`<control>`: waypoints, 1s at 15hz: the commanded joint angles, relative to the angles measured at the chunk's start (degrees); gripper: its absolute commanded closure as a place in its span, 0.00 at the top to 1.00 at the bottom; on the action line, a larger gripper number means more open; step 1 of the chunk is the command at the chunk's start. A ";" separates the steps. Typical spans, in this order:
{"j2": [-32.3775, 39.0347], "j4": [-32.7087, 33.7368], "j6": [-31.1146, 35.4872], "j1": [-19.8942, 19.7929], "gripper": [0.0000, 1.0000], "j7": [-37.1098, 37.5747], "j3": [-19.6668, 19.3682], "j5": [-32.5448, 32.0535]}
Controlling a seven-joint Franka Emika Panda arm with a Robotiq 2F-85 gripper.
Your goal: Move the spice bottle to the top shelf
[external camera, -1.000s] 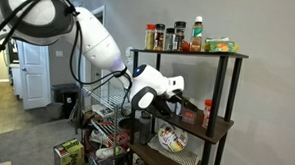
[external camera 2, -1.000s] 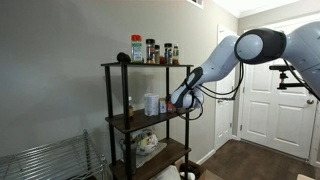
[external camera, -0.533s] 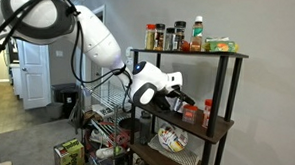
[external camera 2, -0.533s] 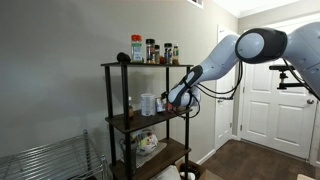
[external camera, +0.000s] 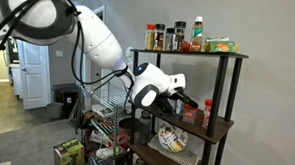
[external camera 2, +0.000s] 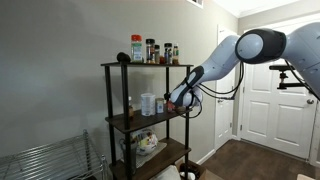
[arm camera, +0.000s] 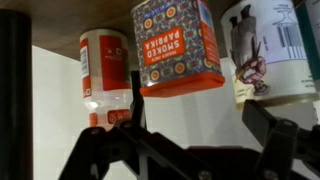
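Three-tier black-posted shelving unit point(external camera 2: 108, 120) is standing against a grey wall point(external camera 2: 50, 80), with a white door point(external camera 2: 255, 100) showing nearby. Spice bottle point(arm camera: 178, 45), orange with a smoked paprika label, is sitting on the middle tabletop point(external camera: 222, 125), just beside a slim red-labelled bottle point(arm camera: 104, 62). Claw point(arm camera: 192, 100) is gaping wide and gripping nothing, its fingers point(arm camera: 135, 95) pointing toward the bottle's sides. Top shelf point(external camera: 234, 55) is carrying several tall jars point(external camera: 164, 37).
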 commanded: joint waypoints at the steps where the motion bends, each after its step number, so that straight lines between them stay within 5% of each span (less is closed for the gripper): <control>1: -0.16 -1.71 0.00 0.08 1.00 0.69 -0.84 0.17; 9: 0.58 -3.57 -0.01 0.90 1.00 -0.05 -2.32 -0.06; 15: 1.73 -3.65 -0.01 6.11 1.00 0.00 -9.58 2.08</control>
